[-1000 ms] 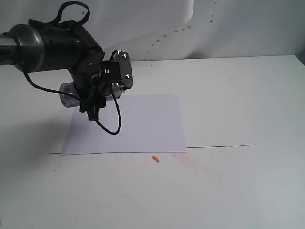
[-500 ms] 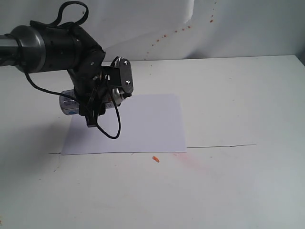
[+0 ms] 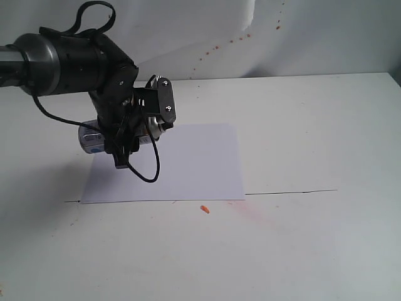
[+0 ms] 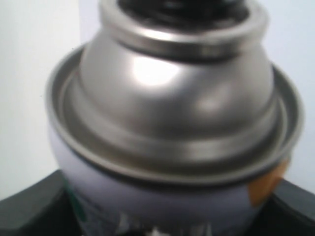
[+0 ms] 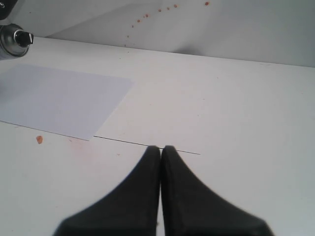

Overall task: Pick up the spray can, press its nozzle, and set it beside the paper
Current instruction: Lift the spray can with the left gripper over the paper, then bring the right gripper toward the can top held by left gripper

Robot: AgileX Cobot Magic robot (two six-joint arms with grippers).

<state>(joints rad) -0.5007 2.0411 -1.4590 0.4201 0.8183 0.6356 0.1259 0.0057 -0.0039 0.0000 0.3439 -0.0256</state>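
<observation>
Drop since second ago: left claw (image 3: 126, 135) holds spray can (image 3: 91, 139) lower.

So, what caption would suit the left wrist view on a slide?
Left pincer gripping the spray can, its shiny silver dome filling the frame, black nozzle at the edge.

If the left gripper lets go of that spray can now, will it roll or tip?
Likely rolls: the spray can lies sideways in the left gripper, and it is round. Its smooth metal dome looks slippery. Stood upright, the narrow body might tip easily.
</observation>
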